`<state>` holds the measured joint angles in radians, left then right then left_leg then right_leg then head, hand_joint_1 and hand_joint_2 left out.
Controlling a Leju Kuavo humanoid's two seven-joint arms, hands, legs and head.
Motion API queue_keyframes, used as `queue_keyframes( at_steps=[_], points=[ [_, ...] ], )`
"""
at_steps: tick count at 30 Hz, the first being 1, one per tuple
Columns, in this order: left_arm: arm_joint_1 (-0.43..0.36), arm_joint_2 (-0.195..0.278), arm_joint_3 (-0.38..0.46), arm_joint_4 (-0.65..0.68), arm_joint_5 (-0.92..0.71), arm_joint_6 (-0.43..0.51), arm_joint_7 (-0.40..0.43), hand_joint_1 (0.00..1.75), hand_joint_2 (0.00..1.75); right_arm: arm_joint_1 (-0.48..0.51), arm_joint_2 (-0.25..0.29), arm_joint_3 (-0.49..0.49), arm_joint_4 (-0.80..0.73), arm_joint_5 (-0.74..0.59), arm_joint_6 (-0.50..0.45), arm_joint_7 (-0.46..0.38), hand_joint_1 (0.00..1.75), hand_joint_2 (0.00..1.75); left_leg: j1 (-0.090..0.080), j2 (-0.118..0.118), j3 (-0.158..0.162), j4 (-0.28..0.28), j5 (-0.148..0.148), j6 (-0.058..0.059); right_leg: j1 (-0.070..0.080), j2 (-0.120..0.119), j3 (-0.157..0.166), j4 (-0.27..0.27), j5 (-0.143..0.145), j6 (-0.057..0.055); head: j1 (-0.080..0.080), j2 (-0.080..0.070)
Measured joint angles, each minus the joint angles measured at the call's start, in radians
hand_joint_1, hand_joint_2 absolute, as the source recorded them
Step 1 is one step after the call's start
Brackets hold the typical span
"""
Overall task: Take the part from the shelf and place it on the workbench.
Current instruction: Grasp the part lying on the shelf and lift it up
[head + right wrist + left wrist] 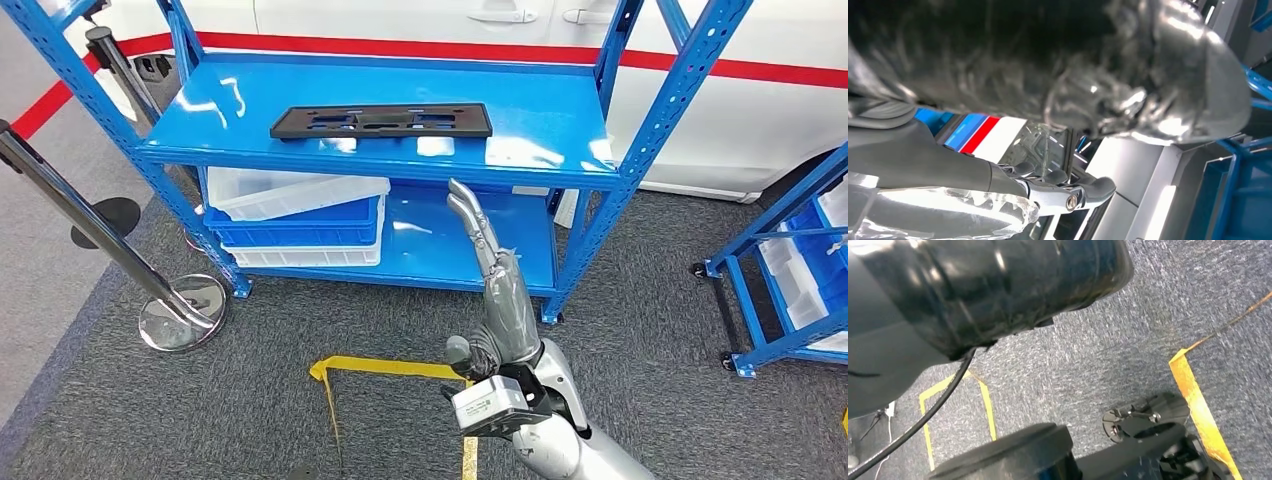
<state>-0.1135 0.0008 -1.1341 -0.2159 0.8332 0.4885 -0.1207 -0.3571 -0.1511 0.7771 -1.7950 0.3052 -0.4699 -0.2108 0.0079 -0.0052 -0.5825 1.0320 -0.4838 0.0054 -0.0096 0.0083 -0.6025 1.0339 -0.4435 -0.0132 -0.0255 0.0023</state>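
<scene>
On the top board of the blue shelf lies one black part, flat and alone, toward the board's front edge. One lower board sits beneath it and carries three stacked bins: a clear one tilted on top, a blue one under it, a clear one at the bottom, all on the left side. One right hand rises in front of the shelf, fingers stretched out straight and close together, holding nothing; its tips reach up near the top board's front lip, below and to the right of the part, not touching it. Two chrome posts stand left of the shelf, the nearer with a round base on the grey carpet. One second blue rack with bins stands at the right. Yellow tape marks the carpet near the arm. A white car body with a red barrier belt in front of it runs behind the shelf. The part's long axis runs left to right, parallel to the board's front edge.
</scene>
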Motion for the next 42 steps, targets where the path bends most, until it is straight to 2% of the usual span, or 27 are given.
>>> queue_keyframes(
  at_steps=[2, 4, 5, 6, 7, 9, 10, 12, 15, 17, 19, 20, 21, 22, 23, 25, 27, 29, 31, 33, 35, 36, 37, 39, 40, 41, 42],
  points=[
    [-0.001, 0.0, 0.0, 0.0, 0.001, -0.002, -0.003, 0.0, 0.0, 0.0, 0.0, 0.0, 0.0, -0.005, 0.001, 0.0, 0.0, 0.0, 0.002, 0.0, -0.038, 0.081, -0.045, -0.009, -0.003, -0.002, 0.005, -0.006, 0.001, -0.01, -0.005, 0.0],
    [0.0, 0.0, 0.0, 0.0, 0.002, -0.005, -0.005, 0.0, 0.0, 0.0, 0.0, 0.0, 0.0, -0.004, 0.003, 0.0, 0.0, 0.0, 0.003, 0.0, -0.105, 0.211, -0.098, -0.015, -0.001, -0.004, 0.006, -0.005, -0.001, -0.016, -0.008, 0.0],
    [0.002, 0.0, 0.0, 0.0, 0.002, -0.006, -0.005, 0.0, 0.0, 0.0, 0.0, 0.0, 0.0, -0.001, 0.004, 0.0, 0.0, 0.0, 0.004, 0.001, -0.13, 0.255, -0.106, -0.017, 0.0, -0.004, 0.007, -0.005, -0.003, -0.017, -0.008, 0.0],
    [0.003, 0.0, 0.0, 0.0, 0.002, -0.007, -0.005, 0.0, 0.0, 0.0, 0.0, 0.0, 0.0, 0.004, 0.005, 0.001, 0.0, 0.0, 0.003, 0.001, -0.139, 0.265, -0.095, -0.016, 0.001, -0.005, 0.008, -0.004, -0.004, -0.018, -0.008, 0.0],
    [0.004, 0.0, 0.0, 0.0, 0.002, -0.007, -0.005, 0.0, 0.0, 0.0, 0.0, 0.0, 0.0, 0.009, 0.006, 0.002, 0.0, 0.0, 0.003, 0.001, -0.128, 0.234, -0.066, -0.014, 0.001, -0.005, 0.011, -0.004, -0.006, -0.018, -0.008, 0.0],
    [0.003, 0.001, 0.0, 0.0, 0.002, -0.007, -0.004, 0.0, 0.0, 0.0, 0.0, 0.0, 0.0, 0.018, 0.006, 0.004, 0.0, 0.0, -0.001, 0.014, -0.07, 0.103, 0.005, -0.003, 0.004, -0.008, 0.02, -0.004, -0.011, -0.015, -0.008, 0.0],
    [0.0, 0.001, 0.0, 0.0, 0.002, -0.007, -0.004, 0.0, 0.0, 0.0, 0.0, 0.0, 0.0, 0.021, 0.006, 0.005, 0.0, 0.0, -0.005, 0.021, -0.042, 0.043, 0.026, 0.003, 0.006, -0.01, 0.022, -0.003, -0.014, -0.012, -0.008, 0.0],
    [-0.003, 0.001, 0.0, 0.0, 0.002, -0.007, -0.001, 0.0, 0.0, 0.0, 0.0, 0.0, 0.0, 0.023, 0.006, 0.006, 0.0, 0.0, -0.012, 0.028, -0.019, -0.011, 0.033, 0.012, 0.009, -0.018, 0.024, -0.003, -0.018, -0.003, -0.007, 0.0],
    [-0.002, 0.001, 0.0, 0.0, 0.002, -0.007, 0.004, 0.0, 0.0, -0.001, -0.001, 0.0, 0.0, 0.026, 0.007, 0.01, 0.0, 0.0, -0.007, 0.01, -0.012, -0.024, 0.037, 0.024, 0.009, -0.028, 0.026, 0.003, -0.03, 0.013, -0.006, 0.0],
    [-0.001, 0.002, 0.0, 0.0, 0.002, -0.008, 0.005, 0.0, 0.0, -0.002, -0.001, 0.0, 0.0, 0.028, 0.007, 0.012, 0.0, 0.0, 0.0, -0.001, -0.004, -0.034, 0.041, 0.034, 0.007, -0.022, -0.004, 0.072, -0.071, 0.023, -0.004, 0.0],
    [-0.002, 0.002, 0.0, 0.0, 0.002, -0.009, 0.006, 0.0, 0.0, 0.0, -0.002, 0.0, 0.001, 0.029, 0.007, 0.013, 0.0, 0.0, 0.0, -0.014, -0.003, -0.034, 0.04, 0.039, 0.003, -0.016, -0.067, 0.198, -0.125, 0.029, -0.002, 0.0],
    [-0.001, 0.002, 0.0, 0.0, 0.002, -0.009, 0.006, 0.0, 0.0, 0.001, -0.003, 0.0, 0.002, 0.029, 0.007, 0.014, 0.0, 0.0, 0.0, -0.023, -0.002, -0.033, 0.039, 0.039, 0.002, -0.015, -0.096, 0.246, -0.136, 0.032, -0.002, 0.0],
    [0.0, 0.002, 0.0, 0.0, 0.002, -0.01, 0.007, 0.0, 0.0, 0.002, -0.003, 0.0, 0.002, 0.029, 0.007, 0.015, 0.0, 0.0, 0.0, -0.031, -0.001, -0.032, 0.037, 0.038, 0.0, -0.014, -0.109, 0.263, -0.128, 0.033, -0.002, 0.0],
    [0.001, 0.002, 0.0, 0.0, 0.002, -0.01, 0.007, 0.0, 0.0, 0.002, -0.004, 0.0, 0.003, 0.029, 0.007, 0.015, 0.0, 0.0, 0.001, -0.042, 0.001, -0.03, 0.035, 0.037, -0.003, -0.012, -0.104, 0.241, -0.101, 0.034, -0.002, 0.0],
    [0.002, 0.002, 0.0, 0.0, 0.002, -0.011, 0.007, 0.0, 0.0, 0.002, -0.004, 0.0, 0.003, 0.029, 0.007, 0.016, 0.0, 0.0, 0.002, -0.052, 0.003, -0.027, 0.032, 0.034, -0.006, -0.003, -0.082, 0.186, -0.061, 0.034, -0.002, 0.0],
    [0.0, 0.002, 0.0, 0.0, 0.001, -0.011, 0.007, 0.0, 0.0, 0.002, -0.005, 0.0, 0.003, 0.029, 0.007, 0.016, 0.0, 0.0, 0.003, -0.073, 0.002, -0.019, 0.025, 0.027, -0.013, 0.037, -0.026, 0.062, -0.008, 0.032, -0.002, 0.0],
    [-0.002, 0.002, 0.0, 0.0, 0.001, -0.012, 0.007, 0.0, 0.0, 0.002, -0.006, 0.0, 0.003, 0.029, 0.009, 0.017, 0.0, 0.0, 0.004, -0.091, -0.006, -0.014, 0.024, 0.017, -0.013, 0.063, -0.002, 0.011, -0.004, 0.028, -0.003, 0.0],
    [0.0, 0.002, 0.0, 0.0, 0.001, -0.014, 0.008, 0.0, 0.0, 0.002, -0.006, 0.0, 0.003, 0.03, 0.013, 0.018, 0.0, 0.0, 0.007, -0.104, -0.013, -0.017, 0.026, 0.005, -0.012, 0.048, 0.001, 0.005, -0.004, 0.02, -0.003, 0.0],
    [0.003, 0.003, 0.0, 0.0, 0.0, -0.014, 0.009, 0.0, 0.0, 0.002, -0.006, 0.0, 0.003, 0.03, 0.017, 0.018, 0.0, 0.0, 0.006, -0.074, -0.026, 0.009, 0.01, -0.006, -0.014, 0.028, 0.009, -0.004, -0.002, 0.007, -0.008, 0.0],
    [0.0, 0.003, 0.0, 0.0, 0.0, -0.015, 0.01, 0.0, 0.0, 0.002, -0.006, 0.0, 0.003, 0.03, 0.019, 0.019, 0.0, 0.0, 0.005, -0.026, -0.079, 0.112, -0.038, -0.014, -0.013, 0.004, 0.015, -0.009, -0.005, -0.004, -0.014, 0.0],
    [-0.002, 0.003, 0.0, 0.0, 0.0, -0.016, 0.01, 0.0, 0.0, 0.003, -0.006, 0.0, 0.003, 0.03, 0.019, 0.019, 0.0, 0.0, 0.006, -0.009, -0.149, 0.235, -0.08, -0.019, -0.009, -0.021, 0.017, -0.008, -0.009, -0.009, -0.016, 0.0],
    [-0.001, 0.003, 0.0, 0.0, 0.0, -0.016, 0.01, 0.0, 0.0, 0.003, -0.006, 0.0, 0.004, 0.03, 0.019, 0.019, 0.0, 0.0, 0.007, -0.006, -0.165, 0.26, -0.078, -0.02, -0.008, -0.032, 0.018, -0.007, -0.012, -0.01, -0.016, 0.0],
    [0.001, 0.003, 0.0, 0.0, 0.0, -0.016, 0.01, 0.0, 0.0, 0.003, -0.006, 0.0, 0.004, 0.03, 0.019, 0.019, 0.0, 0.0, 0.007, -0.003, -0.161, 0.245, -0.057, -0.019, -0.008, -0.041, 0.021, -0.005, -0.016, -0.009, -0.016, 0.0],
    [0.003, 0.003, 0.0, 0.0, 0.0, -0.017, 0.01, 0.0, 0.0, 0.002, -0.006, 0.0, 0.004, 0.03, 0.019, 0.019, 0.0, 0.0, 0.006, 0.008, -0.102, 0.123, 0.012, -0.014, -0.007, -0.055, 0.03, -0.004, -0.023, -0.004, -0.016, 0.0],
    [0.003, 0.003, 0.0, 0.0, 0.0, -0.017, 0.01, 0.0, 0.0, 0.002, -0.006, 0.0, 0.004, 0.03, 0.019, 0.019, 0.0, 0.0, 0.003, 0.015, -0.068, 0.058, 0.035, -0.009, -0.005, -0.059, 0.034, -0.004, -0.027, 0.0, -0.016, 0.0],
    [0.002, 0.004, 0.0, 0.0, 0.0, -0.017, 0.01, 0.0, 0.0, 0.002, -0.006, 0.0, 0.004, 0.03, 0.018, 0.019, 0.0, 0.0, 0.0, 0.021, -0.044, 0.013, 0.046, -0.005, -0.003, -0.063, 0.036, -0.003, -0.03, 0.004, -0.016, 0.0],
    [0.001, 0.004, 0.0, 0.0, 0.0, -0.017, 0.009, 0.0, 0.0, 0.001, -0.006, 0.0, 0.004, 0.03, 0.018, 0.019, 0.0, 0.0, -0.003, 0.025, -0.033, -0.009, 0.046, -0.003, -0.001, -0.065, 0.036, -0.002, -0.032, 0.006, -0.016, 0.0]
  ],
)
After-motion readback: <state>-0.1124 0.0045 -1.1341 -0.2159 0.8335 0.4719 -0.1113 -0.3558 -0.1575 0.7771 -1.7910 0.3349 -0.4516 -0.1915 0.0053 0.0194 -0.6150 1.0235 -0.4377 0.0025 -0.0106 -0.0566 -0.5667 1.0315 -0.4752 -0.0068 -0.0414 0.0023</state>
